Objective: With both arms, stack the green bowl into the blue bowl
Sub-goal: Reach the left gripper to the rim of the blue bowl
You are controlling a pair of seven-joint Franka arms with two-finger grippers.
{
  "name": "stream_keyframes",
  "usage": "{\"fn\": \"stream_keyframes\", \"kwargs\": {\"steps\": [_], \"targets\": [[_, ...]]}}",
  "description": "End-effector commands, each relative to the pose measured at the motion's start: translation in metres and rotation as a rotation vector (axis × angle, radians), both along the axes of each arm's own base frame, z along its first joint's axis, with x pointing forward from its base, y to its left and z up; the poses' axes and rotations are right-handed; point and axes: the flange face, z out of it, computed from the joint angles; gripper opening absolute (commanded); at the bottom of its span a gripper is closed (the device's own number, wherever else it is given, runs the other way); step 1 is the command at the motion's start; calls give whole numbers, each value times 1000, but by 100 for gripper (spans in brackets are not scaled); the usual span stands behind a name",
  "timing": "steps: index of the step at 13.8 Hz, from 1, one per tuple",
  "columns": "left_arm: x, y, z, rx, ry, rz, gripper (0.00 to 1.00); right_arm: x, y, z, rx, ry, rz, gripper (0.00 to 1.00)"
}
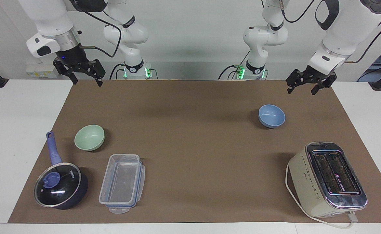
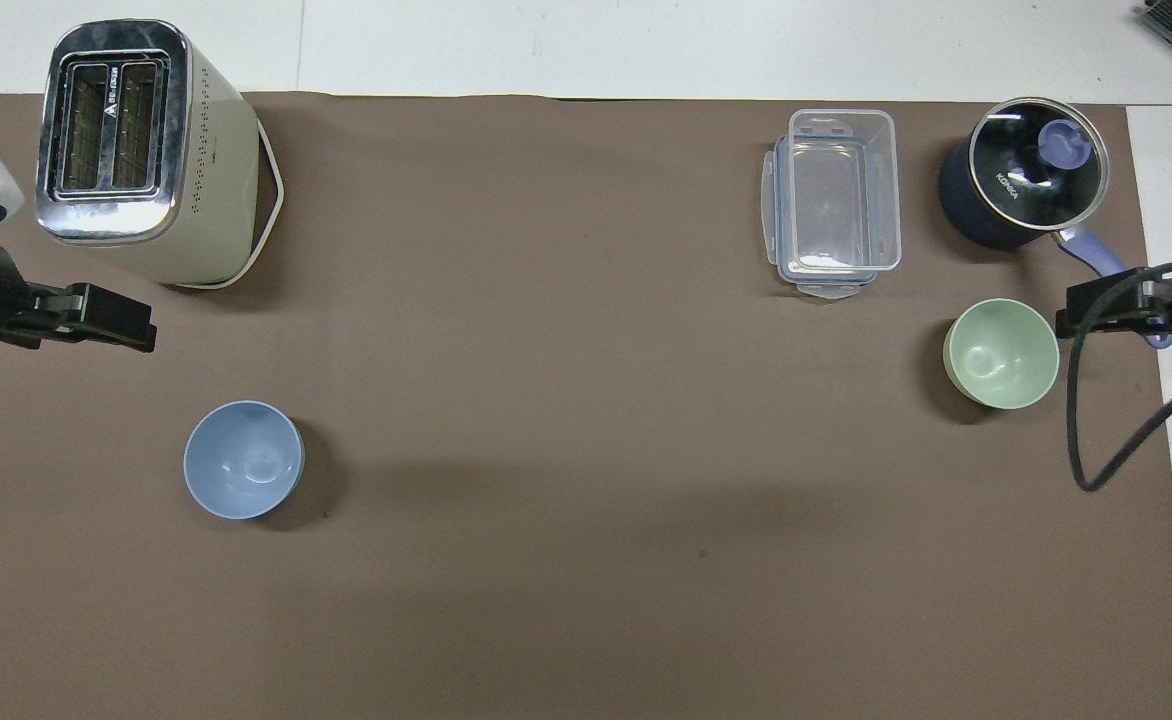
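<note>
The pale mint-green bowl (image 1: pixel 89 137) (image 2: pixel 1001 353) stands upright on the brown mat toward the right arm's end of the table. The light blue bowl (image 1: pixel 271 116) (image 2: pixel 243 459) stands upright toward the left arm's end, a little nearer to the robots than the green bowl. Both bowls are empty. My right gripper (image 1: pixel 87 83) (image 2: pixel 1066 318) is open and empty, raised over the mat near the green bowl. My left gripper (image 1: pixel 301 92) (image 2: pixel 146 333) is open and empty, raised over the mat near the blue bowl. Neither gripper touches a bowl.
A dark pot with a blue handle and glass lid (image 1: pixel 60 188) (image 2: pixel 1021 175) and a clear plastic container (image 1: pixel 122 183) (image 2: pixel 836 200) lie farther from the robots than the green bowl. A cream toaster (image 1: pixel 327 178) (image 2: pixel 136 140) stands farther than the blue bowl.
</note>
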Motion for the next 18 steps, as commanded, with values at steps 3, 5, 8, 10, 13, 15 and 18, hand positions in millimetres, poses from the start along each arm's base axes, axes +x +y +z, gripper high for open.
{"fn": "stream_keyframes", "kwargs": {"steps": [3, 5, 8, 10, 13, 15, 18], "targets": [[-7, 10, -3, 8, 24, 21, 100, -1, -1, 3, 21, -16, -13, 100], [-10, 17, -23, 10, 49, 32, 100, -1, -1, 3, 21, -16, -13, 100], [-26, 33, -62, 6, -13, 48, 100, -1, -1, 3, 21, -16, -13, 100], [-35, 42, -89, 5, -8, 2, 100, -1, -1, 3, 21, -16, -13, 100], [-40, 62, -130, 3, -13, -25, 100, -1, -1, 3, 21, -16, -13, 100], [-46, 72, -165, 5, -30, -9, 100, -1, -1, 3, 21, -16, -13, 100], [-56, 73, -217, 10, -65, -6, 100, -1, -1, 3, 21, -16, -13, 100]]}}
